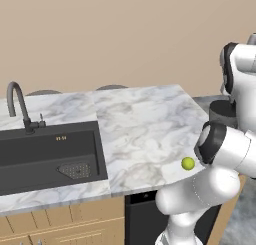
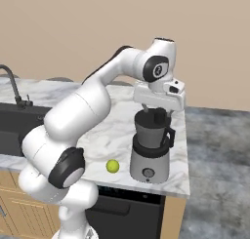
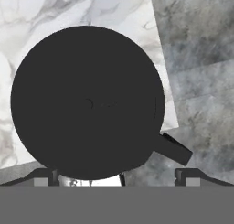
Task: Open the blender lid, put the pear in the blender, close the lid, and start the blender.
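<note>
In the left base view the pear point(image 1: 188, 163) lies on the marble surface point(image 1: 140, 129) near its front edge, just beside the robot's arm. The arm covers most of the right side, so all that can be made out of the blender is a dark rounded shape behind the arm. The sink point(image 1: 50, 156) and its faucet point(image 1: 20, 106) sit well apart to the left and have no part in this step.

In the right base view the blender point(image 2: 150, 152) stands at the front right corner of the surface, the pear to its left, near but not touching. The gripper point(image 2: 157, 115) hangs directly above the jar, its fingers spread wide with nothing between them. The step in hand appears to be lifting the lid; to do it well, the fingers should straddle the small centre knob, descend straight, and close only once they are level with it. The lid's top shows below the hand here, and the fingertips are close to it.

In the hand view the blender lid point(image 3: 87, 102) is seen from above, sitting somewhat left of centre, which suggests a small sideways correction first. Its knob is barely distinguishable, black on black. The jar's handle point(image 3: 172, 149) sticks out at lower right. The fingertips point(image 3: 43, 178) show at lower left and lower right.
</note>
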### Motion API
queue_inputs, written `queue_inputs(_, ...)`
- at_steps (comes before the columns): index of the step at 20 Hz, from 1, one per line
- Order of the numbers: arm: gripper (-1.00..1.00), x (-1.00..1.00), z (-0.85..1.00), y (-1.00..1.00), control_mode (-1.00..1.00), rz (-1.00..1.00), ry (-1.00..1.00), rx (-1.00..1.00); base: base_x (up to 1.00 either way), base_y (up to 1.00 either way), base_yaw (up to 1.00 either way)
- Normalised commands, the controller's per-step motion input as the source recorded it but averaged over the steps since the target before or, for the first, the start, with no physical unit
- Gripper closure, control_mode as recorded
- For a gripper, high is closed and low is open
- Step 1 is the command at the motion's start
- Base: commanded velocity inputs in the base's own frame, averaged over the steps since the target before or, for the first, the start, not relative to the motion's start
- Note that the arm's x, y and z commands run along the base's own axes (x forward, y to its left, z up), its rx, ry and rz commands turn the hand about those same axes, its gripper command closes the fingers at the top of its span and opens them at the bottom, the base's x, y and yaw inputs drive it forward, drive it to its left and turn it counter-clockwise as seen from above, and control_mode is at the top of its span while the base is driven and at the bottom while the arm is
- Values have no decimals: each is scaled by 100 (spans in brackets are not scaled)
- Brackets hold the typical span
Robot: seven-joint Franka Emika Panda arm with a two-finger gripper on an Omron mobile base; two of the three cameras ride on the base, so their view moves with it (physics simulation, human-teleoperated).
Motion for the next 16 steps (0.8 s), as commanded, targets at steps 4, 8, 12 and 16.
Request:
queue_inputs(4, -100, 14, 0, 0, -100, 1, 4, 0, 0, 0, 0)
queue_inputs(8, -100, 10, -4, 0, -100, 1, 6, 0, 0, 0, 0)
queue_inputs(12, -100, 14, -1, -5, -100, 1, 5, 0, 0, 0, 0)
queue_inputs(16, -100, 1, -1, -19, -100, 3, 2, 0, 0, 0, 0)
